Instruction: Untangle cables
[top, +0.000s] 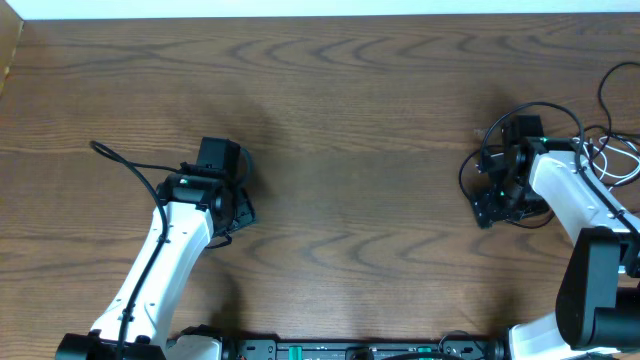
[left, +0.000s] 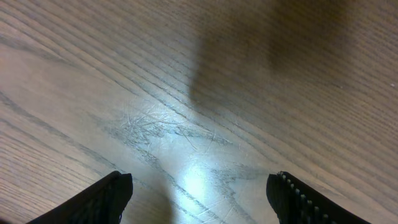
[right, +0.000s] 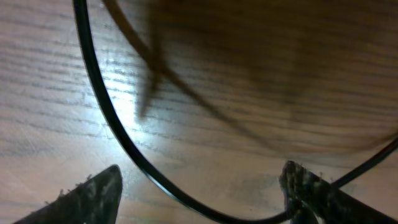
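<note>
The white cable (top: 612, 160) lies in loose loops at the far right edge of the table, mixed with thin black cable (top: 604, 88). A black cable loop (top: 466, 172) curves around my right gripper (top: 486, 211). In the right wrist view the black cable (right: 99, 93) lies on the wood and sweeps in a curve between the fingers of my right gripper (right: 202, 193), which is open just above it. My left gripper (top: 240, 208) is left of centre, far from the cables. In its wrist view it (left: 199, 199) is open over bare wood.
The brown wooden table (top: 350, 120) fills the view, with a white wall strip along its far edge. The right arm's white links (top: 580, 200) lie over part of the cable pile. A thicker black wire (top: 125, 165) trails from the left arm.
</note>
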